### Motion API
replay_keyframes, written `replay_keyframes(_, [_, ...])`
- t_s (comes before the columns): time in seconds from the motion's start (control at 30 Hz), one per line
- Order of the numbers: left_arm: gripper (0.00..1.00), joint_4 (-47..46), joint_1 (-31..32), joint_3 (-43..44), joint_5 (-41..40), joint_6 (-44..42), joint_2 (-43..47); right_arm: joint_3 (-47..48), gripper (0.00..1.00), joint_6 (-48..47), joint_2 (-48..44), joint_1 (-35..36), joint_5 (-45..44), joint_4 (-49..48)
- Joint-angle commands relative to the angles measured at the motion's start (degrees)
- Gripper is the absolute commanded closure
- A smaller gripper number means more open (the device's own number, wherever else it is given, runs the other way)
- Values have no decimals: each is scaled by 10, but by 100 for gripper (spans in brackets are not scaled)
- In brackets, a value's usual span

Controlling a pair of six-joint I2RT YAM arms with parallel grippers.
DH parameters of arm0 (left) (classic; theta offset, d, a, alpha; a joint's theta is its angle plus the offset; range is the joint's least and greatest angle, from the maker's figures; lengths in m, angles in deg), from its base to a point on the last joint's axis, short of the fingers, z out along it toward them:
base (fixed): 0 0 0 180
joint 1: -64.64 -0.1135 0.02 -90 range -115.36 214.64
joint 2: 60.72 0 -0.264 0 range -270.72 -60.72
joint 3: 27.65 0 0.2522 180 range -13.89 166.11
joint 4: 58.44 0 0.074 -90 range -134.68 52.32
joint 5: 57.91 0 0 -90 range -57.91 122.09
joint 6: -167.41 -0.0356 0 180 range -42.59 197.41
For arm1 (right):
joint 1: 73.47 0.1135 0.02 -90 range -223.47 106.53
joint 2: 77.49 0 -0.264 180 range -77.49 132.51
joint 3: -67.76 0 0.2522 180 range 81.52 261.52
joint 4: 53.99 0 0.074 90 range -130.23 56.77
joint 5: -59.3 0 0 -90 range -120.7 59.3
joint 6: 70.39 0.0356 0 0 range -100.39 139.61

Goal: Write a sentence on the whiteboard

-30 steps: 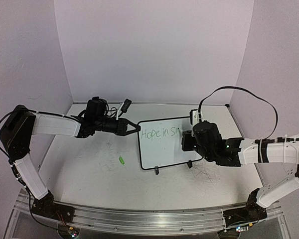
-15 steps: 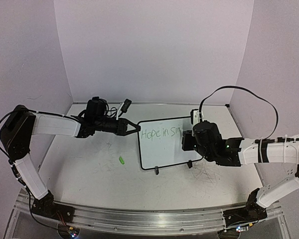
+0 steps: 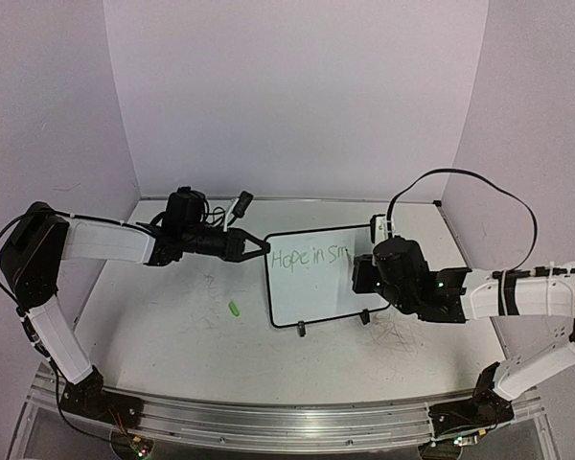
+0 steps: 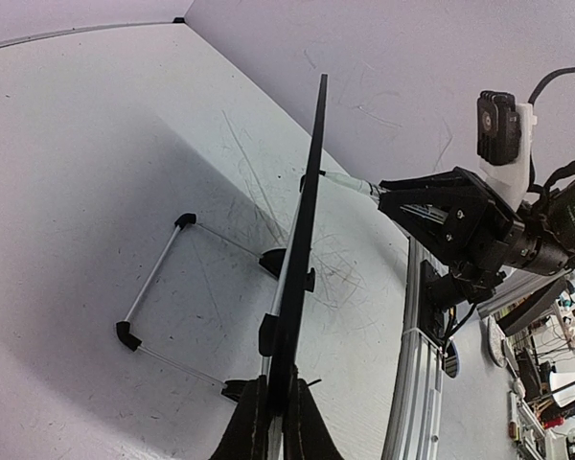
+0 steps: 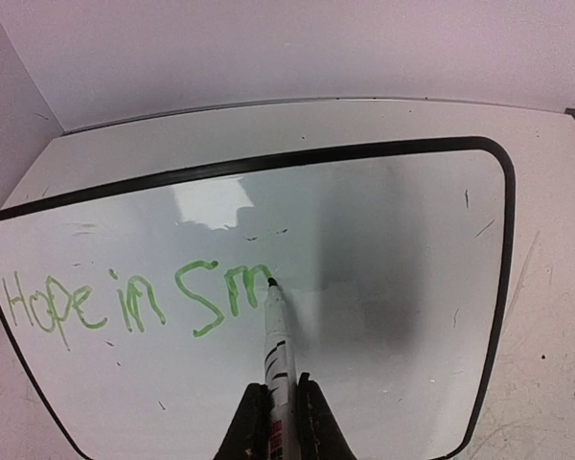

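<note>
From above, my right gripper [image 3: 360, 272] covers the whiteboard's [image 3: 311, 287] right end and hides the marker [image 5: 276, 335]. I count one board, standing on the table [image 3: 172, 326] on two feet [image 3: 300, 329], one marker, and one small green bit [image 3: 234, 308] lying left of the board. The green writing [image 5: 125, 299] reads "Hope in Sm". The marker tip touches just past the m, with the right gripper clamped on its barrel. My left gripper [image 4: 276, 422] pinches the board's upper-left frame.

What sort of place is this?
Probably a robotics lab test cell: a left arm and right arm bolted to a metal rail, plain walls boxing in a scuffed table, and one small whiteboard being written on with a marker.
</note>
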Motion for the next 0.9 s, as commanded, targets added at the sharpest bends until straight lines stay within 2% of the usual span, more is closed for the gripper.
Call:
replay_keyframes(0.0, [100, -16, -4, 1, 3, -4, 29, -12, 100, 16, -10, -4, 11, 14])
replay_keyframes(0.87, [100, -16, -4, 0, 1, -6, 31, -20, 100, 28, -6, 4, 10, 28])
